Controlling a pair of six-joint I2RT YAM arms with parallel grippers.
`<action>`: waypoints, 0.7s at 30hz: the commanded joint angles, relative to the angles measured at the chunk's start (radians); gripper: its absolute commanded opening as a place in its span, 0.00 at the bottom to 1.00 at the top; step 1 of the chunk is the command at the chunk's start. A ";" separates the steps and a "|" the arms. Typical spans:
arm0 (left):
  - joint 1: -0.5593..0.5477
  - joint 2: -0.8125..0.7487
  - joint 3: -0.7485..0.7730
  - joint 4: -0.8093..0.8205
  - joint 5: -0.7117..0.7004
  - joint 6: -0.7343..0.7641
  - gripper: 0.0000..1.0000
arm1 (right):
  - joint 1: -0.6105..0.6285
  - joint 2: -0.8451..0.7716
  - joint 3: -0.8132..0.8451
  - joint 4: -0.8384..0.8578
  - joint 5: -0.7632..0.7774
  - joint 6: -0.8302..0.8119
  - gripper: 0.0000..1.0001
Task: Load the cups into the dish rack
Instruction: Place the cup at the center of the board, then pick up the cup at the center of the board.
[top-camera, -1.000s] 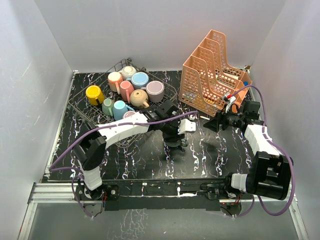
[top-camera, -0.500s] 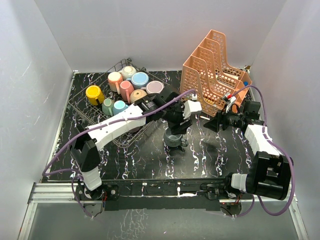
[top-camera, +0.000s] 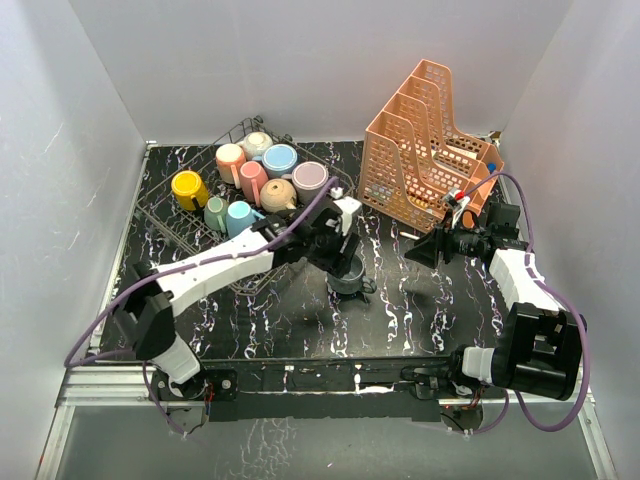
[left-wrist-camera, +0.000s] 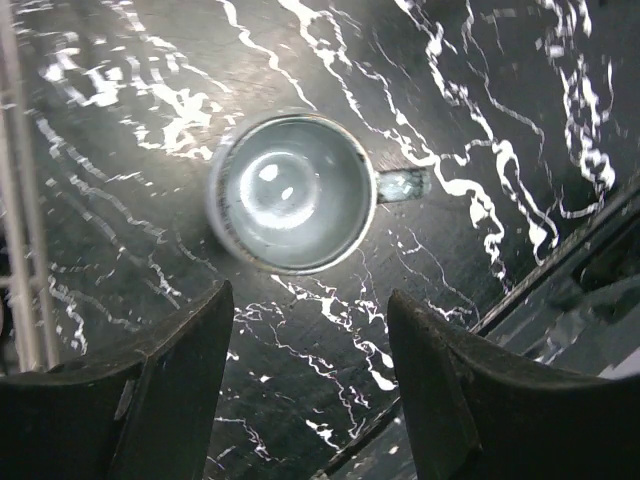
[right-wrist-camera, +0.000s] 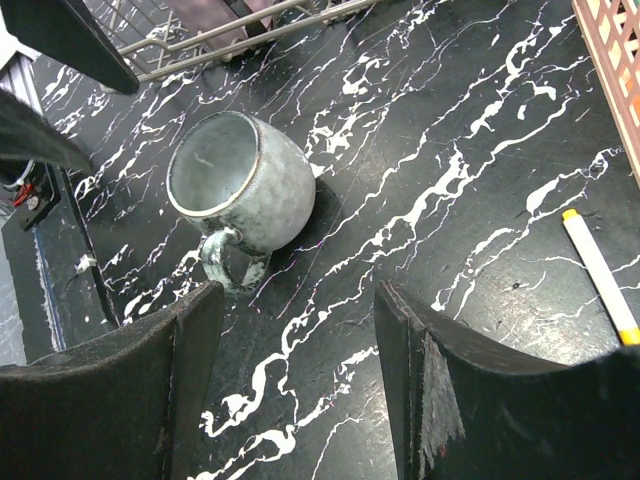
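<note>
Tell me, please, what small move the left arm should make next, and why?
Probably lower the left tool straight down around the grey-green mug. The mug stands upright on the table, outside the dish rack, and the tool is open above it, gripping nothing.

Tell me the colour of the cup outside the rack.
Speckled grey-green cup; right wrist view shows it best.

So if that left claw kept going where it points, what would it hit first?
Most likely the grey-green mug, standing upright on the table. It sits centred ahead of the open left gripper. How far off it is remains unclear.
</note>
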 joint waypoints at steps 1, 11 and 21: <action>0.008 -0.151 -0.054 0.054 -0.208 -0.213 0.60 | -0.005 -0.008 0.028 0.015 -0.043 -0.016 0.64; 0.011 -0.046 -0.010 -0.004 -0.260 -0.259 0.55 | -0.005 -0.020 0.023 0.016 -0.042 -0.019 0.64; 0.057 0.129 0.086 -0.065 -0.263 -0.199 0.35 | -0.005 -0.024 0.021 0.016 -0.047 -0.019 0.64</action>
